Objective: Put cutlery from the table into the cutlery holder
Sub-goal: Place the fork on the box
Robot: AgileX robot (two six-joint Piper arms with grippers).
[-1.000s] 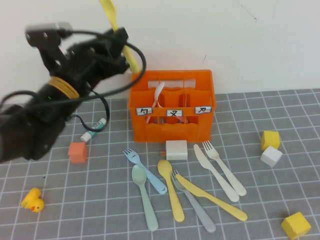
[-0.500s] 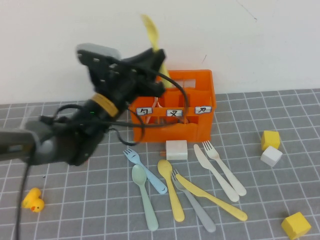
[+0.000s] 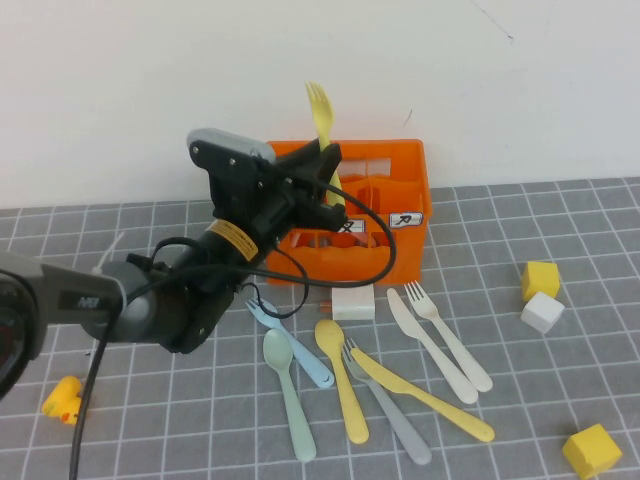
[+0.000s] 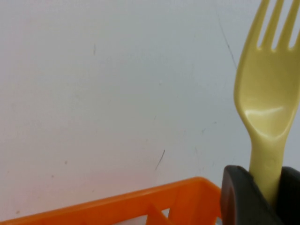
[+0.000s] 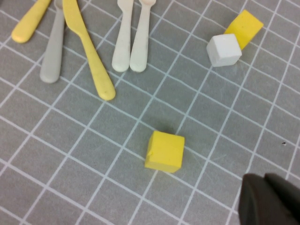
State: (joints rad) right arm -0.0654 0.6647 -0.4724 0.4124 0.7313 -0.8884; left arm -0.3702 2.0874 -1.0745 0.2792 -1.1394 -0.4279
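A pale yellow plastic fork (image 3: 320, 112) is held upright, tines up, above the back left part of the bright orange plastic cutlery holder (image 3: 400, 185). Its handle is clamped between the dark fingers of the left pincer (image 3: 322, 172); the left wrist view shows the fork's neck (image 4: 265, 126) rising straight out of the closed pads, with the holder's orange rim (image 4: 140, 202) below.

Judgement: the step in hand is delivery of this fork into the holder. The next move calls for lowering the handle end into a compartment and then releasing the grip. Which compartment lies under the handle cannot be told, as the arm hides the holder's front left.

Below and forward of the left pincer, on the grey tiled surface (image 3: 560, 200), the remaining cutlery lies loose: a light blue fork (image 3: 290, 343), a mint green spoon (image 3: 288, 390), a yellow spoon (image 3: 342, 388), a grey fork (image 3: 385, 412), a yellow knife (image 3: 425, 395), and a cream-white knife (image 3: 430, 345) beside a cream-white fork (image 3: 450, 336). A small white block (image 3: 352, 299) stands just in front of the holder.

The right pincer (image 5: 269, 199) is not seen from above; its wrist view shows only a dark edge of it, over the surface near a yellow cube (image 5: 164, 151). It is closed and empty. It appears parked.
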